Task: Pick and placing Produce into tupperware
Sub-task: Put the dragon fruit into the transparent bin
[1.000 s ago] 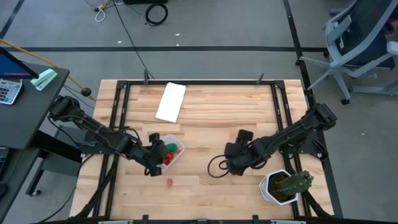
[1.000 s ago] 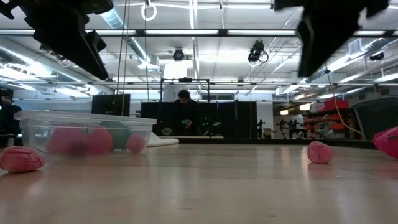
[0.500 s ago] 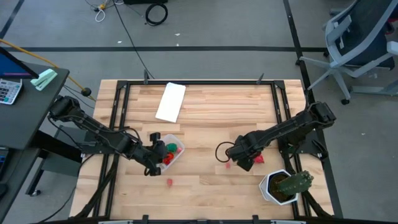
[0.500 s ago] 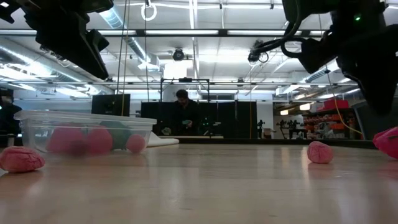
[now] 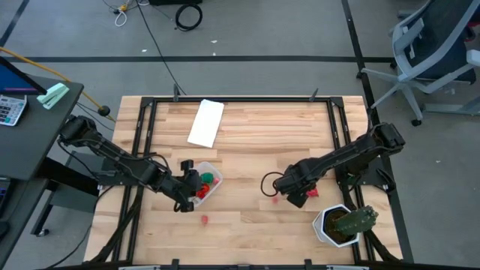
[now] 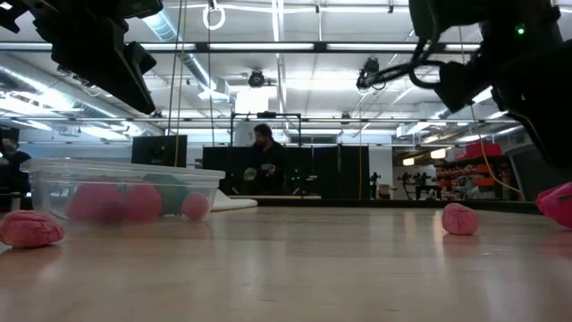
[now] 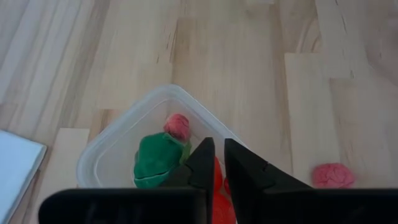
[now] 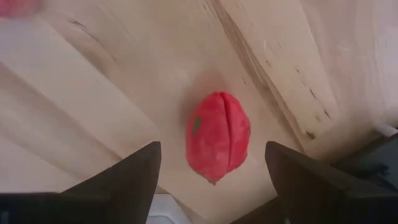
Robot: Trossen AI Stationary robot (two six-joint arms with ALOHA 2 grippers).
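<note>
Right gripper (image 8: pixel 211 180): it has moved across the table in the last second, from the middle toward the cactus pot (image 5: pixel 334 225), and now it hangs above a red piece (image 8: pixel 217 144); the fingers (image 8: pixel 124 180) are spread wide, one on each side of the piece, not touching it.
Red piece: it lies on the bare wood, near the white pot, well apart from the tupperware (image 5: pixel 204 182).
Left gripper (image 7: pixel 215 163): it waits above the tupperware, unmoved, fingers almost closed and holding nothing (only a thin gap shows between them).
Tupperware: already holds the green piece (image 7: pixel 158 159) and some red and pink ones.
Loose produce: one pink piece (image 5: pixel 205 220) lies on the table just beside the box.
Meaning: I judge the right arm has finished its approach; next it must descend and close on the red piece.
</note>
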